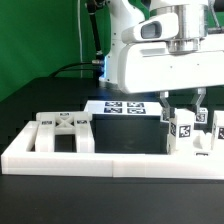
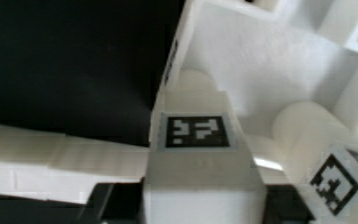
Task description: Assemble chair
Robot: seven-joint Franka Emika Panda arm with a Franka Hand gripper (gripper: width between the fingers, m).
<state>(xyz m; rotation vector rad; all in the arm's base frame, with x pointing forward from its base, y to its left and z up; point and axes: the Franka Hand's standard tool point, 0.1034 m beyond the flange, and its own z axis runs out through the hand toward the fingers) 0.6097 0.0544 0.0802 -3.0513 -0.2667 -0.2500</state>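
A blocky white chair leg (image 1: 183,128) with a square tag stands upright just behind the border rail, toward the exterior view's right. My gripper (image 1: 183,106) hangs right over its top, one finger on each side, closed on the leg and holding it. In the wrist view the same leg (image 2: 199,150) fills the centre and runs down between the jaws. A second tagged piece (image 2: 336,165) is beside it. A ladder-like chair frame (image 1: 65,131) lies at the exterior view's left. More tagged chair pieces (image 1: 207,135) stand at the right edge.
The long low white border rail (image 1: 100,160) runs across the front. The marker board (image 1: 123,108) lies flat behind the parts. A black cable (image 1: 70,70) trails over the dark table at the back left, and the arm's white body (image 1: 150,55) is above.
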